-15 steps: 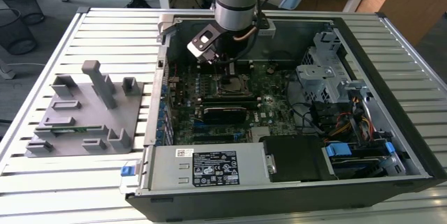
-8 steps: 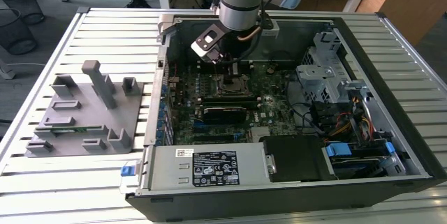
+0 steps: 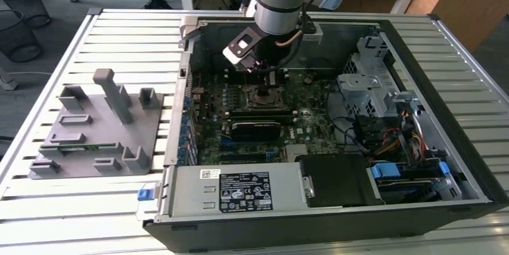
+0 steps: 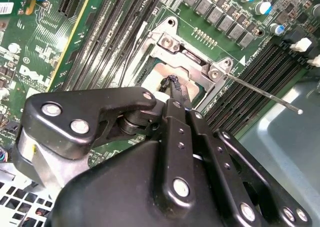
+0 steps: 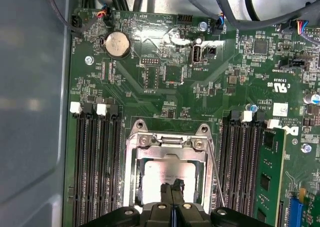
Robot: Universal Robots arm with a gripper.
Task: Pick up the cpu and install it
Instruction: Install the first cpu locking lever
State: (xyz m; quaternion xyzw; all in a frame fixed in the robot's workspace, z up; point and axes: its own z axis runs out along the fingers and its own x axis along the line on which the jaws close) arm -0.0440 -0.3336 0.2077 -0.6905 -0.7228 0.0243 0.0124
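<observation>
While cpu (image 5: 159, 174) sits in socket (image 5: 145, 142), gripper (image 5: 172, 186): closed, empty, tips seemingly touching it.
Care: press gently, squarely, no sliding.

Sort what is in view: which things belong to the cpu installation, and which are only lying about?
Belongs to the job:
cpu
socket frame
end effector

Not involved:
memory stick
coin battery
grey fixture plate
power supply
</observation>
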